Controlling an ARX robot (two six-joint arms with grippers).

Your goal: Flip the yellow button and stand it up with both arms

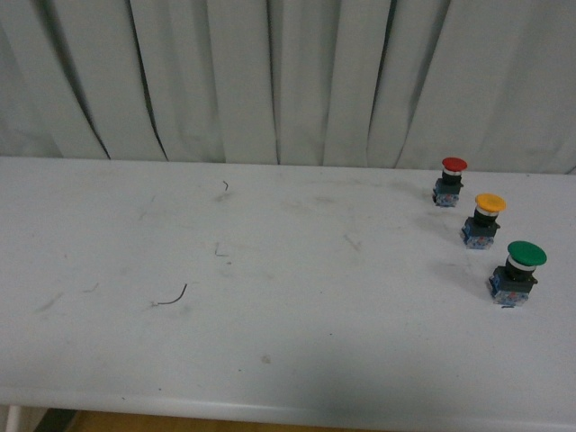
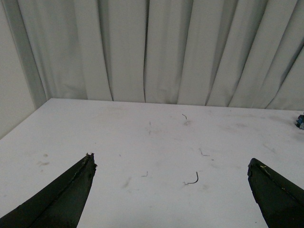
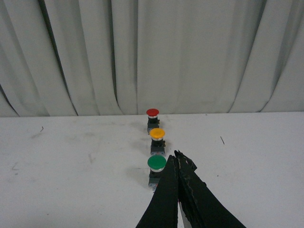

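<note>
Pincers first: your right gripper (image 3: 177, 156) is clenched, its two black fingers pressed tip to tip with nothing between them, and it hangs high over the table (image 1: 270, 342), well back from the green button (image 3: 156, 164), pointing down the row. Your left gripper (image 2: 171, 164) is released, fingers spread wide with only bare tabletop and a few stray wire scraps (image 2: 192, 180) between them; it is well apart from the buttons, which barely reach the edge of its view.

Moving outward, the yellow button (image 1: 486, 219) is the middle one of three in a slanted row on the right side of the table, between the red button (image 1: 451, 180) behind it and the green one in front. It already stands cap up on its blue base, as far as you can judge from the front view and the right wrist view. Neither arm shows in the front view.

By that reading, either the flip has not begun or the standing is already done; these pictures cannot settle which. If you mean to work it, the next move calls for opening the right fingers, reaching past the green button without knocking it, and bringing the left arm across to help steady the yellow one
</note>
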